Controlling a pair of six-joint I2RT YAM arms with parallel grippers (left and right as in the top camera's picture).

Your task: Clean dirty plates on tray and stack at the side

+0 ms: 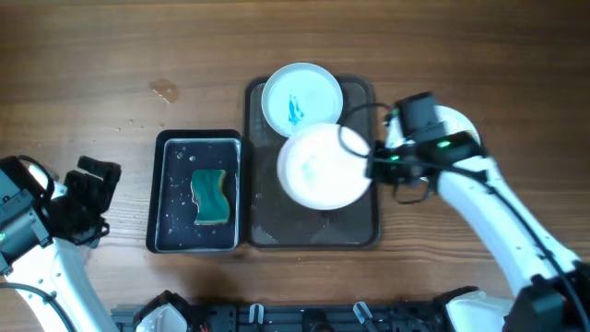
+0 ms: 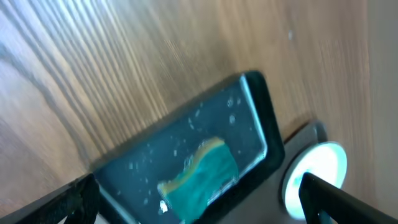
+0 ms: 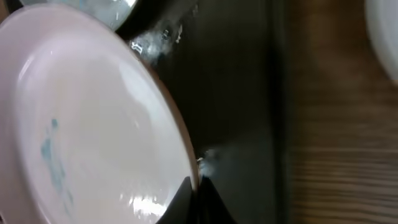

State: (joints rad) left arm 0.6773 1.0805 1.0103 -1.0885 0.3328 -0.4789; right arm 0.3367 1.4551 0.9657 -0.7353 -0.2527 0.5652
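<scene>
Glossy black rectangular basin (image 1: 175, 226) on wood-grain counter (image 1: 92, 55), droplets speckling its floor. Green wavy-edged sponge (image 1: 212, 196) lies inside, nearer the right wall. Small pale mark (image 1: 164, 89) on counter beyond the basin.

The front plate (image 1: 318, 166) hides part of the rear plate (image 1: 309, 90) and much of the tray (image 1: 358, 226). The right wrist view is blurred — the right gripper (image 3: 195, 200) is mostly cut off below.

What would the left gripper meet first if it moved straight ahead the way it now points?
Most likely the left gripper would meet the black basin, on or near the green sponge inside it, though depth is hard to judge.
</scene>
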